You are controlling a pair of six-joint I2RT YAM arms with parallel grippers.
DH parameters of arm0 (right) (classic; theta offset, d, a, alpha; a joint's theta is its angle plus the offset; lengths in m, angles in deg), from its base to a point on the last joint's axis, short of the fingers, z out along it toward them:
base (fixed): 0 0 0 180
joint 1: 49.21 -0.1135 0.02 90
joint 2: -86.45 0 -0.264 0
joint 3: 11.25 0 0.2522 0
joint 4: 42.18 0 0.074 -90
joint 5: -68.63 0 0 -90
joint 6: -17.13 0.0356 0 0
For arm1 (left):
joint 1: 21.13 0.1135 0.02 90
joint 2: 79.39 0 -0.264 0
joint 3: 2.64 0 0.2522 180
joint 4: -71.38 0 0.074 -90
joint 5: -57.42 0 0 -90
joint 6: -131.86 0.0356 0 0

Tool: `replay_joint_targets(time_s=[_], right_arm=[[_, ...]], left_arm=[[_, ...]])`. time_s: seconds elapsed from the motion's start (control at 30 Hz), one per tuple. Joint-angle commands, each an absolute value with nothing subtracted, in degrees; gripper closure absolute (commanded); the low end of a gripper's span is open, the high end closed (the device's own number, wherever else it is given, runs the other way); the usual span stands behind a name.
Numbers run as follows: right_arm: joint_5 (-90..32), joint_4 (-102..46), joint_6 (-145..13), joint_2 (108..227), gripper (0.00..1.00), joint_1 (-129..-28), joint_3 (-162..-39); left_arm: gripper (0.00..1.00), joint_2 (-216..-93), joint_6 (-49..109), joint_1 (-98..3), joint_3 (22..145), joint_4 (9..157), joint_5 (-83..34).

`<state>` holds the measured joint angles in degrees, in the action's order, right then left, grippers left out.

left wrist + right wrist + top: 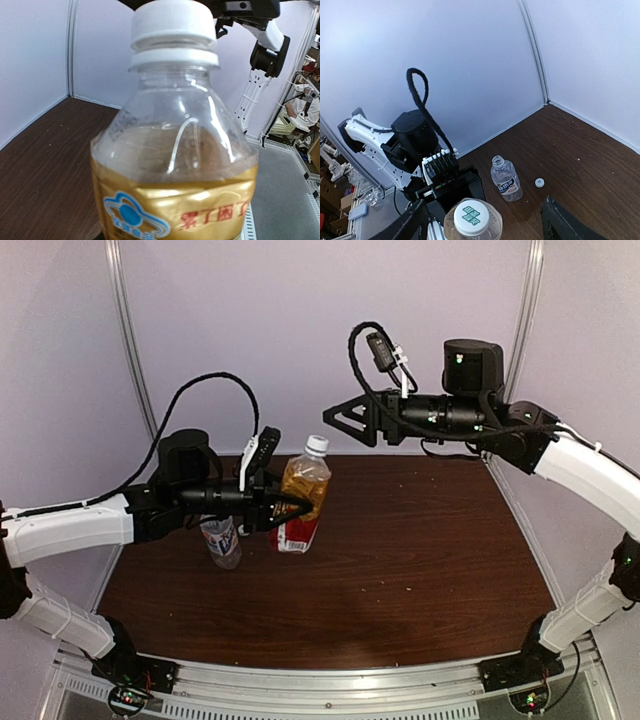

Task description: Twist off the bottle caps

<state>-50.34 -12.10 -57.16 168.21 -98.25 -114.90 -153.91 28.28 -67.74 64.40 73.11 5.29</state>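
Two bottles, two white caps.
One gold-labelled bottle (pixel 305 478), one clear bottle (pixel 222 538); one fitted cap (pixel 317 444), one loose cap (pixel 539 182).

You see the clear plastic bottle, glossy and smooth, its gold-and-red label (pixel 175 212) a creased, shiny film. On that bottle, the round white plastic screw cap (pixel 173 25) looks smooth and matt. Beneath that bottle, the dark brown wood-grain tabletop (pixel 420 540) has a dull, low sheen.
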Motion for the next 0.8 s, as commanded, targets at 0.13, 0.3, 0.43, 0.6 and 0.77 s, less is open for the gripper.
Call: replay_joint_targets(time_s=[0.13,0.3,0.43,0.6,0.77], right_arm=[[-34.1,-9.8,-48.2,171.8,0.20,-100.6,-119.8],[-34.6,-8.9,-47.7,174.7,0.22,-101.7,-121.1],[-36.0,-9.1,-47.3,175.9,0.25,-102.2,-121.3],[-36.9,-10.3,-47.0,175.9,0.38,-102.8,-120.3],[-37.3,-10.5,-46.7,176.3,0.45,-102.9,-119.6]], left_arm=[[0.60,-154.4,29.6,-68.4,66.6,73.5,-6.0],[0.60,-154.6,30.0,-68.5,66.7,74.1,-7.3],[0.60,-154.5,30.3,-68.5,66.6,74.1,-7.9],[0.60,-154.5,30.6,-68.5,66.5,74.4,-8.8],[0.60,-154.2,30.9,-68.5,66.4,74.7,-9.3]])
